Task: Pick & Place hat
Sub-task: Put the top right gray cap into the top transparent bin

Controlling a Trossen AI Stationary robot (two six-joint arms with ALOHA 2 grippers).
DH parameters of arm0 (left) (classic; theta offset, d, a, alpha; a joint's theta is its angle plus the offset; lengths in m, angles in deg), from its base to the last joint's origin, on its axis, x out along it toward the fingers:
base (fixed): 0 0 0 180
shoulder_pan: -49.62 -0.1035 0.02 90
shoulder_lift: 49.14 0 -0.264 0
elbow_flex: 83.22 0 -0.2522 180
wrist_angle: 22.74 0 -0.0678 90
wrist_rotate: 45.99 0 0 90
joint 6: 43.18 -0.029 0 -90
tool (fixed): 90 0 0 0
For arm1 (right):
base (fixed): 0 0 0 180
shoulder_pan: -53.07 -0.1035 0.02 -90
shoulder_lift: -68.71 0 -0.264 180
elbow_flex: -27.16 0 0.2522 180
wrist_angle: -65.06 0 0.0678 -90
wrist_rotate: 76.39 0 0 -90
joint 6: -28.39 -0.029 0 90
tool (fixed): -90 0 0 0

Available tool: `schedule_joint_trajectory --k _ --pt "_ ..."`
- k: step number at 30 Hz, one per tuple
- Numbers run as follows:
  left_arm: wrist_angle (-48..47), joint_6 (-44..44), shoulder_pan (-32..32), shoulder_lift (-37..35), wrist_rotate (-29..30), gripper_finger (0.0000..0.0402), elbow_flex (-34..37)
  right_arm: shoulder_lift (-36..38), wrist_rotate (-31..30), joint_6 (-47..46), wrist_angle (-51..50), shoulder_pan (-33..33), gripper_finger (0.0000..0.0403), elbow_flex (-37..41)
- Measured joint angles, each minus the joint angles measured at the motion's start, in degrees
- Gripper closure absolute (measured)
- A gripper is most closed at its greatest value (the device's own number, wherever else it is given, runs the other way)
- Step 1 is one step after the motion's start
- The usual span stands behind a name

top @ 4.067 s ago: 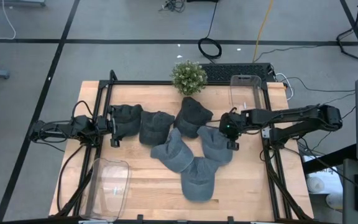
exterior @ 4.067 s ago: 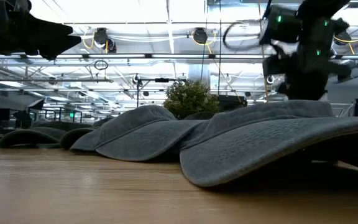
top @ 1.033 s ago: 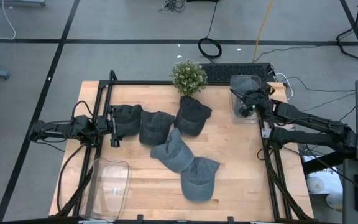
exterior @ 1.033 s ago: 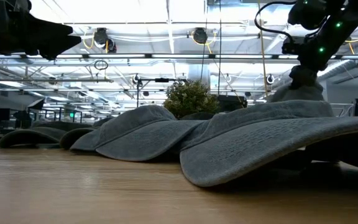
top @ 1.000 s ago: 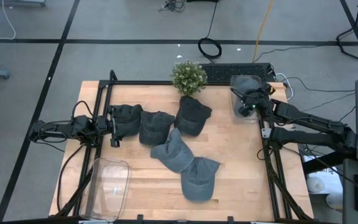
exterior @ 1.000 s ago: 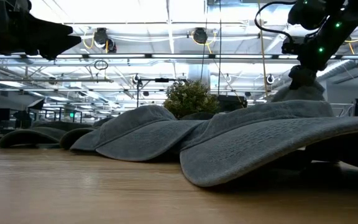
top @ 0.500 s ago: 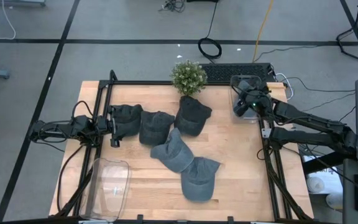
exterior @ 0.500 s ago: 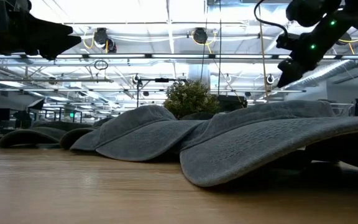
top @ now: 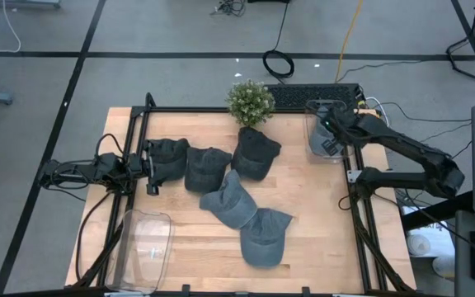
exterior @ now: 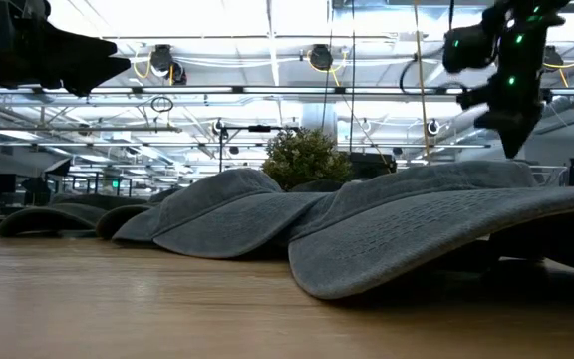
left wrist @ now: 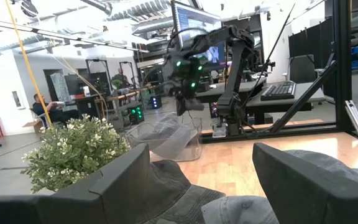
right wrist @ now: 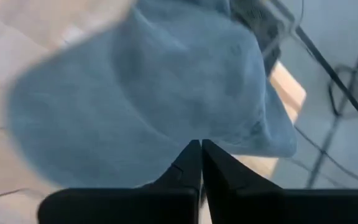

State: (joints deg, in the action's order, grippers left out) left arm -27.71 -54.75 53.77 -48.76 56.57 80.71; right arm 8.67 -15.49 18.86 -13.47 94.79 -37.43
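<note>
A grey-blue hat [top: 326, 145] lies in the clear bin [top: 323, 109] at the table's far right corner; it fills the right wrist view [right wrist: 154, 87]. My right gripper [top: 329, 125] hangs shut just above it, slanting down [right wrist: 199, 146], and touches nothing. Several grey hats lie mid-table: one by the plant [top: 256, 153], one lower [top: 231, 200], and one nearest the front [top: 264, 236]. My left gripper [top: 151, 169] waits open at the left, level, its fingers [left wrist: 123, 180] over a dark hat [top: 168, 156].
A potted plant [top: 250, 101] stands at the far edge. A second clear bin [top: 147, 241] sits at the near left corner. A black frame [top: 355, 206] runs along the table's sides. Bare wood shows at the near right [top: 320, 239].
The hat that hung under my right gripper at the bin has dropped out of the hold and lies in the bin. That gripper has swung a little toward the far edge and tipped steeply downward over it.
</note>
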Motion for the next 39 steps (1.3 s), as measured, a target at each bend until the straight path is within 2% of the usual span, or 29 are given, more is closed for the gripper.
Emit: schedule_joint_trajectory --k 5,11,14,18,21,29,34,36,39 --pt "0.0 0.0 0.0 0.0 0.0 0.0108 0.0 -5.5 -1.5 2.7 3.2 3.7 0.0402 0.5" --pt "0.0 0.0 0.0 0.0 0.0 0.0108 0.0 -10.9 -7.0 5.7 10.2 4.4 0.0403 0.5" --pt "0.0 0.0 0.0 0.0 0.0 0.0108 0.0 -13.0 -6.3 7.6 13.4 4.4 0.0403 0.6" --pt "0.0 0.0 0.0 0.0 0.0 0.0108 0.0 -14.6 0.9 9.8 19.6 4.3 0.0403 0.6" --pt "0.0 0.0 0.0 0.0 0.0 0.0108 0.0 -14.5 3.8 10.6 24.2 3.6 0.0403 0.6" --pt "0.0 0.0 0.0 0.0 0.0 0.0108 0.0 -9.5 1.3 7.9 23.6 -0.1 0.0403 0.6" --pt "0.0 0.0 0.0 0.0 0.0 0.0108 0.0 -4.3 7.0 5.1 24.4 -4.1 0.0403 0.6" --pt "0.0 0.0 0.0 0.0 0.0 0.0108 0.0 -4.1 9.5 4.2 24.5 -4.9 0.0403 0.6" --pt "0.0 0.0 0.0 0.0 0.0 0.0108 0.0 -5.8 9.2 4.2 26.0 -5.6 0.0403 1.7"
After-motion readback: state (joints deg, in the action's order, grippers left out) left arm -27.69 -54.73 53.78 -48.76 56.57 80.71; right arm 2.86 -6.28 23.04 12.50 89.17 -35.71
